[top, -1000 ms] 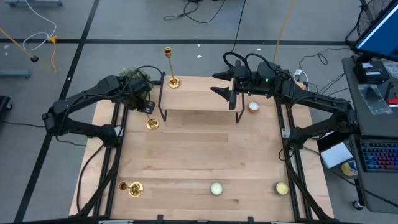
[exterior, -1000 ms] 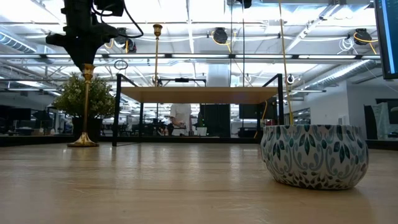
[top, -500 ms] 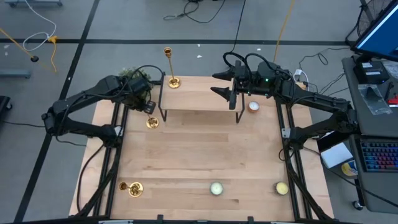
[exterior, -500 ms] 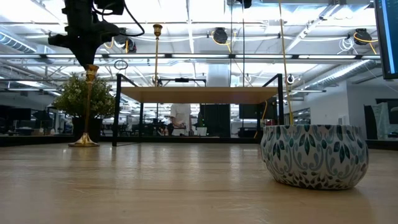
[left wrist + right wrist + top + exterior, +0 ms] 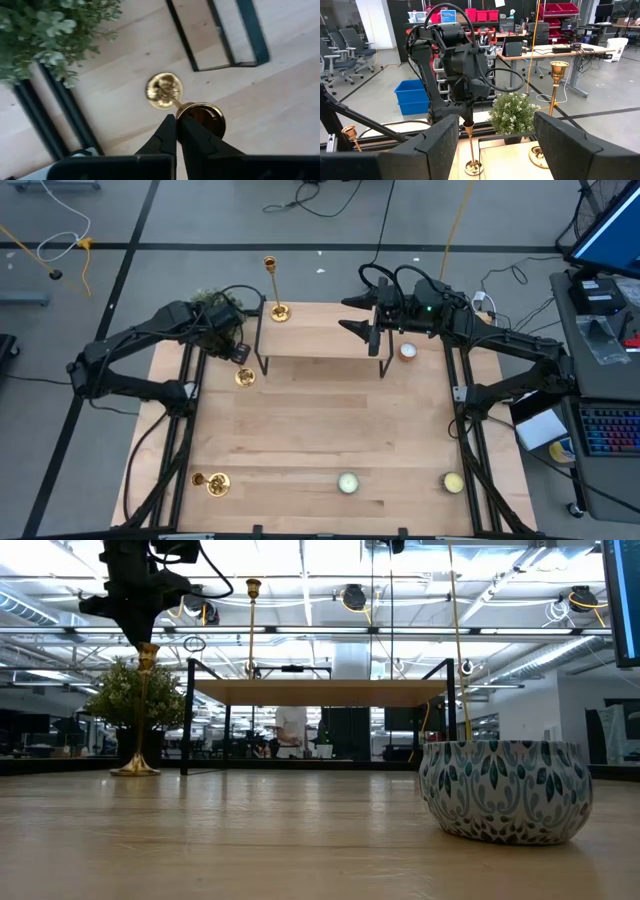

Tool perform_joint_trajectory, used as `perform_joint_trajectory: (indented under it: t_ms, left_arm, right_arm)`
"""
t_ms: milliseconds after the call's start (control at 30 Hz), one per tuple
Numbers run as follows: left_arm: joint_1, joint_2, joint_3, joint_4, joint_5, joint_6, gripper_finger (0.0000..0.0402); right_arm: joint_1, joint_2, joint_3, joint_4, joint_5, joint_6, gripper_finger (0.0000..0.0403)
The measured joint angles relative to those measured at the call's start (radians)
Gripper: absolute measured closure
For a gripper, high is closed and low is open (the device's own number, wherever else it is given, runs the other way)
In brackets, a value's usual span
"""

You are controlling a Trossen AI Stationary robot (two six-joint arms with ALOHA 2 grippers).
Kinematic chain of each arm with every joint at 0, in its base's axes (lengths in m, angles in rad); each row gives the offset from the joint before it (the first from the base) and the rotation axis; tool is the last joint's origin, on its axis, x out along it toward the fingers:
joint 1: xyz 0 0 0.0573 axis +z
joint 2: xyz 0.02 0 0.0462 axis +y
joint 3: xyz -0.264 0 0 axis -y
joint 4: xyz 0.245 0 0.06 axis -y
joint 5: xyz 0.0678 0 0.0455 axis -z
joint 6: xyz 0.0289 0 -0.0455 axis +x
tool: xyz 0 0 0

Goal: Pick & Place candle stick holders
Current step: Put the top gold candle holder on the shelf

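Three brass candle stick holders show. One (image 5: 245, 378) stands on the table left of the shelf, under my left gripper (image 5: 240, 353), which is shut at its top cup (image 5: 201, 116). A tall one (image 5: 274, 290) stands by its base on the shelf's far left corner. A third (image 5: 212, 483) is at the table's near left corner. My right gripper (image 5: 362, 316) is open and empty above the shelf's right end, its fingers wide apart in the right wrist view (image 5: 495, 150). My left gripper comes from above, pointing down, and is shut on the rim of the holder's top cup (image 5: 183, 113). Its own fingers (image 5: 196, 140) hide the exact place of contact. The holder leans slightly, with its round base (image 5: 135, 770) on the table.
A low wooden shelf on black legs (image 5: 322, 332) stands at the far middle, and a green plant (image 5: 208, 302) is at the far left. Tealights lie at the near edge (image 5: 347, 482) (image 5: 453, 482) and by the shelf's right end (image 5: 408, 351). A patterned bowl (image 5: 505, 790) fills the low view's right.
My left gripper has gone a little toward the table's right edge with the holder's top. The holder has tipped slightly that way while its base has stayed in place.
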Motion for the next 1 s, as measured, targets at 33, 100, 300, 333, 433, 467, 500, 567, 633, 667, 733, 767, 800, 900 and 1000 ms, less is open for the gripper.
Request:
perform_joint_trajectory:
  t_ms: [33, 100, 300, 333, 433, 467, 500, 567, 633, 667, 733, 767, 800, 900, 1000]
  left_arm:
    - [0.000, -0.003, 0.000, 0.000, 0.006, 0.002, 0.0396]
    - [0.000, -0.009, 0.000, 0.000, 0.019, 0.005, 0.0394]
    - [0.000, -0.042, -0.002, -0.014, 0.051, 0.005, 0.0397]
    - [0.000, -0.047, -0.002, -0.015, 0.052, 0.004, 0.0397]
    - [0.000, -0.063, -0.002, -0.023, 0.059, -0.003, 0.0399]
    - [0.000, -0.068, -0.002, -0.023, 0.062, -0.004, 0.0399]
    - [0.000, -0.070, -0.002, -0.023, 0.065, -0.009, 0.0398]
    - [0.000, -0.070, -0.002, -0.025, 0.066, -0.014, 0.0399]
    - [0.000, -0.070, -0.002, -0.027, 0.066, -0.015, 0.0399]
    - [0.000, -0.070, -0.002, -0.026, 0.065, -0.015, 0.0399]
    - [0.000, -0.070, -0.002, -0.023, 0.066, -0.015, 0.0400]
    - [0.000, -0.070, -0.002, -0.022, 0.066, -0.015, 0.0400]
    - [0.000, -0.070, -0.002, -0.021, 0.066, -0.015, 0.0399]
    - [0.002, -0.070, -0.002, -0.018, 0.080, -0.015, 0.0400]
    - [0.011, -0.070, -0.002, -0.017, 0.122, -0.004, 0.0400]
  right_arm:
    - [0.000, 0.000, 0.000, 0.000, 0.000, 0.000, 0.0154]
    - [0.000, 0.000, 0.000, 0.000, 0.000, 0.000, 0.0154]
    - [0.000, 0.000, 0.000, 0.000, 0.000, 0.000, 0.0154]
    - [0.000, 0.000, 0.000, 0.000, 0.000, 0.000, 0.0154]
    - [0.000, 0.000, 0.000, 0.000, 0.000, 0.000, 0.0154]
    - [0.000, 0.000, 0.000, 0.000, 0.000, 0.000, 0.0154]
    - [0.000, 0.000, 0.000, 0.000, 0.000, 0.000, 0.0154]
    - [0.000, 0.000, 0.000, 0.000, 0.000, 0.000, 0.0154]
    - [0.000, 0.000, 0.000, 0.000, 0.000, 0.000, 0.0154]
    - [0.000, 0.000, 0.000, 0.000, 0.000, 0.000, 0.0154]
    - [0.000, 0.000, 0.000, 0.000, 0.000, 0.000, 0.0154]
    - [0.000, 0.000, 0.000, 0.000, 0.000, 0.000, 0.0154]
    - [0.000, 0.000, 0.000, 0.000, 0.000, 0.000, 0.0154]
    - [0.000, 0.000, 0.000, 0.000, 0.000, 0.000, 0.0154]
    - [0.000, 0.000, 0.000, 0.000, 0.000, 0.000, 0.0154]
